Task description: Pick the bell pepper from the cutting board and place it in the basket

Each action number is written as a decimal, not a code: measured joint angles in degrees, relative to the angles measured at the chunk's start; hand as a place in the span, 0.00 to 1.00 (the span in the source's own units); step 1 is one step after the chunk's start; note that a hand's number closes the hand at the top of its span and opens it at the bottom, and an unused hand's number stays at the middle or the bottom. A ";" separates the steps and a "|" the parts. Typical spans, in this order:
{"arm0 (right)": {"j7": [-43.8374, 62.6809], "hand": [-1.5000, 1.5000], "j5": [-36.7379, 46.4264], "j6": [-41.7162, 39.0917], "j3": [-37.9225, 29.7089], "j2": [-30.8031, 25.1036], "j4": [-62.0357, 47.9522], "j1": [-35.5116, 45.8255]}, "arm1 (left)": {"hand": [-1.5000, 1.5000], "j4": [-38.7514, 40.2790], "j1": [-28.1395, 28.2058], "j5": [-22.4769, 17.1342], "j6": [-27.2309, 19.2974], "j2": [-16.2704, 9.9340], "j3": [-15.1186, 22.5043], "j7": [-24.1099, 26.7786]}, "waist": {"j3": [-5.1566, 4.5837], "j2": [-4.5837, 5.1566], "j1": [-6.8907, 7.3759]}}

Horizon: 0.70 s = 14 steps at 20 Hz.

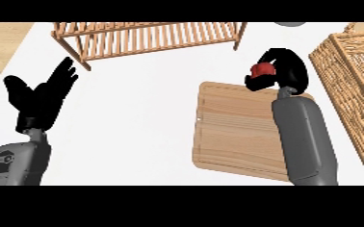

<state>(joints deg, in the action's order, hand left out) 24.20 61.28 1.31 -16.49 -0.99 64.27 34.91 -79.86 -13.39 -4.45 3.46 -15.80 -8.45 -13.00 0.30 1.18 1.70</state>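
My right black hand [279, 74] has its fingers curled round the small red bell pepper [263, 70], at the far right corner of the pale wooden cutting board [238, 130]. Pick looks done; the woven wicker basket [341, 72] by the counter's right edge is still to fill. Left black hand [39, 96] rests, fingers spread.

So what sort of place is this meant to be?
Probably a kitchen counter: a white worktop with a wooden cutting board, a wicker basket at the right, and a red bell pepper in the right hand's fingers.

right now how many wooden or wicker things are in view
3. A slatted wooden rack stands at the top left, the cutting board lies at centre right under the right forearm, and the wicker basket sits at the right edge, partly cut off.
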 measured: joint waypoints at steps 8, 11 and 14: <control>20.89 1.00 8.24 24.84 -1.76 0.86 -3.04 15.78 | 0.50 0.43 -2.33 1.00 0.79 1.06 2.58 -0.06 | -0.43 0.42 4.18; 27.89 1.00 15.29 29.15 -2.16 0.60 -7.18 21.96 | 0.50 0.67 -3.03 0.99 0.81 1.01 2.57 -0.42 | -0.52 0.43 4.37; 33.94 1.00 22.32 30.01 -3.12 -0.07 -11.78 28.23 | 0.50 1.13 -3.11 1.36 0.33 1.58 2.83 -0.24 | -0.56 0.34 3.89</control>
<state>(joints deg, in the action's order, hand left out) 58.14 83.60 31.31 -19.61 -1.06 52.49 63.14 -78.73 -16.50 -3.09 3.79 -14.22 -5.62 -13.24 -0.26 1.52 5.59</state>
